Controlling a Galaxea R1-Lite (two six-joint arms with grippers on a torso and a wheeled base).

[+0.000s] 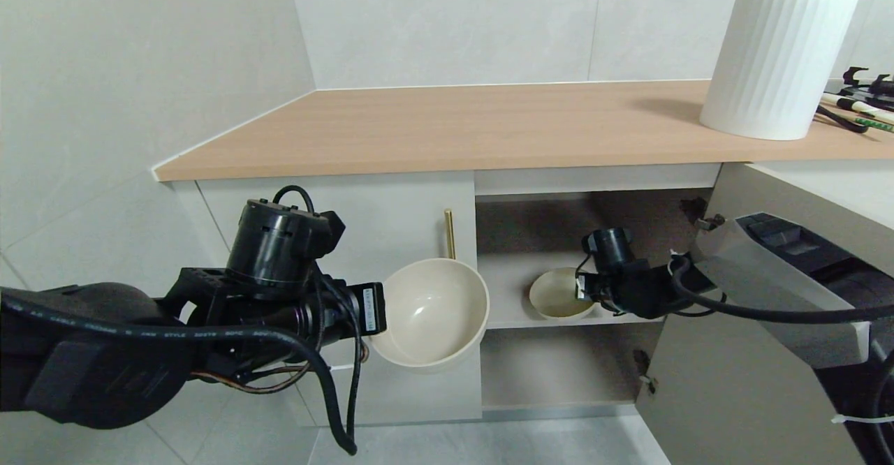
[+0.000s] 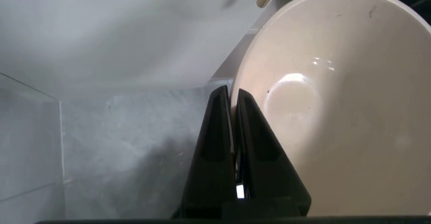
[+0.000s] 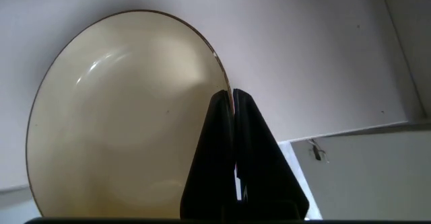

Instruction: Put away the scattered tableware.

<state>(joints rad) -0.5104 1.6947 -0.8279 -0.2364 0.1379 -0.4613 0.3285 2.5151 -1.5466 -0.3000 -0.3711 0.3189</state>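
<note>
My left gripper (image 1: 377, 311) is shut on the rim of a cream bowl (image 1: 431, 313), held tilted in the air in front of the closed cabinet door, left of the open compartment. In the left wrist view its fingers (image 2: 232, 109) pinch the bowl's (image 2: 330, 103) rim. My right gripper (image 1: 585, 289) reaches inside the open cabinet and is shut on the rim of a shallow yellowish dish (image 1: 557, 293) that sits on or just above the cabinet shelf (image 1: 510, 290). The right wrist view has the fingers (image 3: 232, 109) clamped on the dish's (image 3: 121, 116) dark-edged rim.
A wooden countertop (image 1: 454, 126) runs above the cabinet, with a white ribbed container (image 1: 775, 63) and some dark tools (image 1: 862, 102) at its right end. The open cabinet door (image 1: 789, 290) stands at the right. A brass handle (image 1: 450, 233) is on the closed door. The floor below is grey tile.
</note>
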